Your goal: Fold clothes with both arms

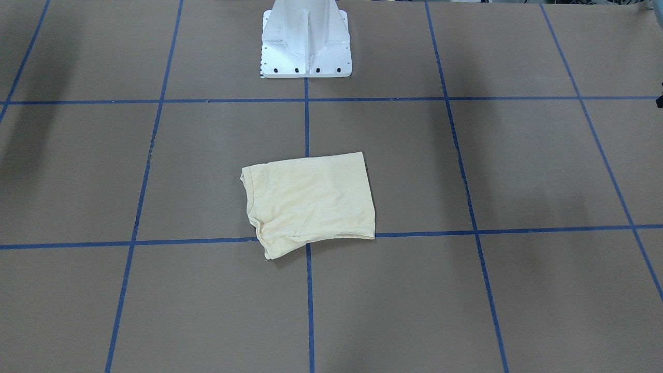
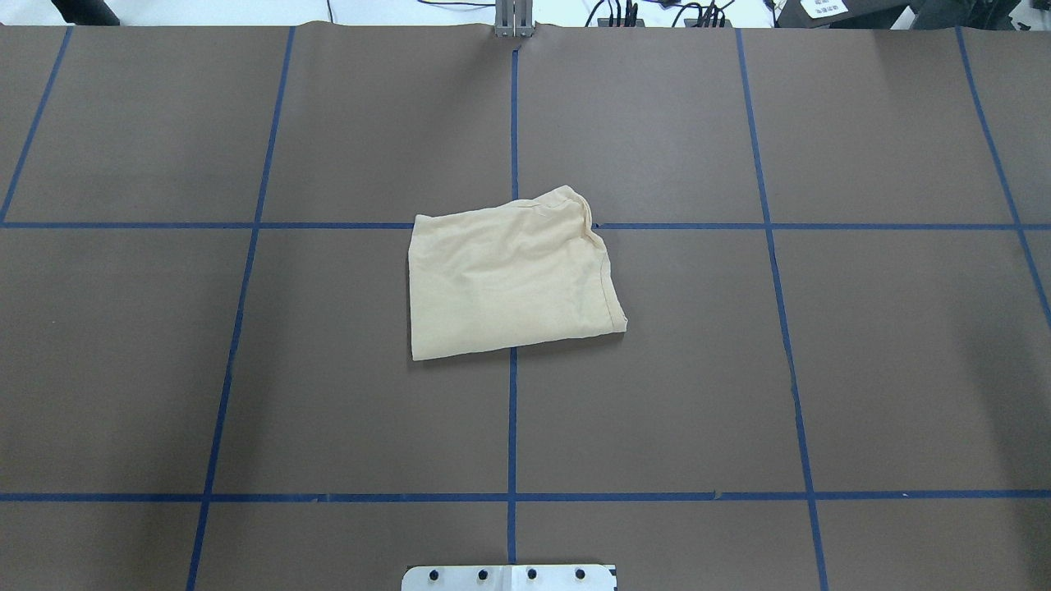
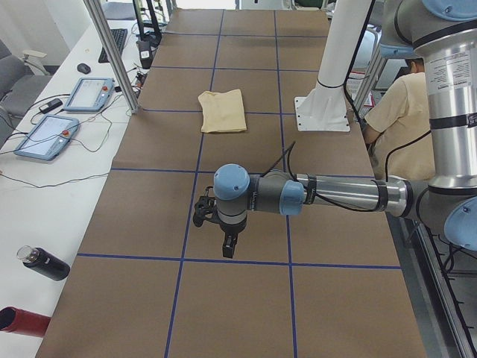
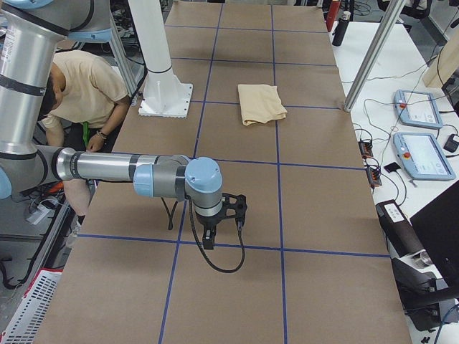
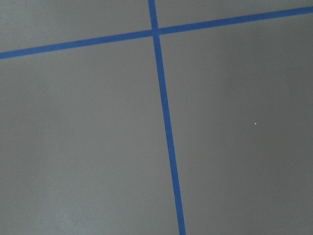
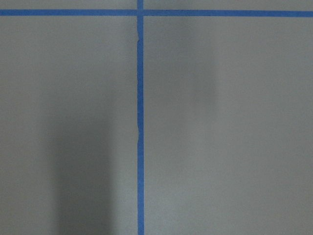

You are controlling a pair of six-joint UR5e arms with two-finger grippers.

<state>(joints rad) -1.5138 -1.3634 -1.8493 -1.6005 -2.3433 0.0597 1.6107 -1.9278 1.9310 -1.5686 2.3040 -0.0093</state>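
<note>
Cream-yellow shirt point(image 2: 509, 279) lies folded on the table point(image 2: 246, 369). We cannot tell whether the left gripper point(image 3: 227, 247) or right gripper point(image 4: 209, 238) is parted.

left arm point(image 3: 339, 192): silver tubes, light-blue joint caps | right arm point(image 4: 107, 166): same, black cable point(image 4: 242, 247)

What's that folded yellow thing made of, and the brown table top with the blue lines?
The shirt looks like soft knit cotton, matte: it creases and has a stitched hem. The table cover looks like brown paper or thin board, dull and flat; which, I cannot tell. The blue lines look like stuck-on tape: slightly uneven edges and joins.
</note>
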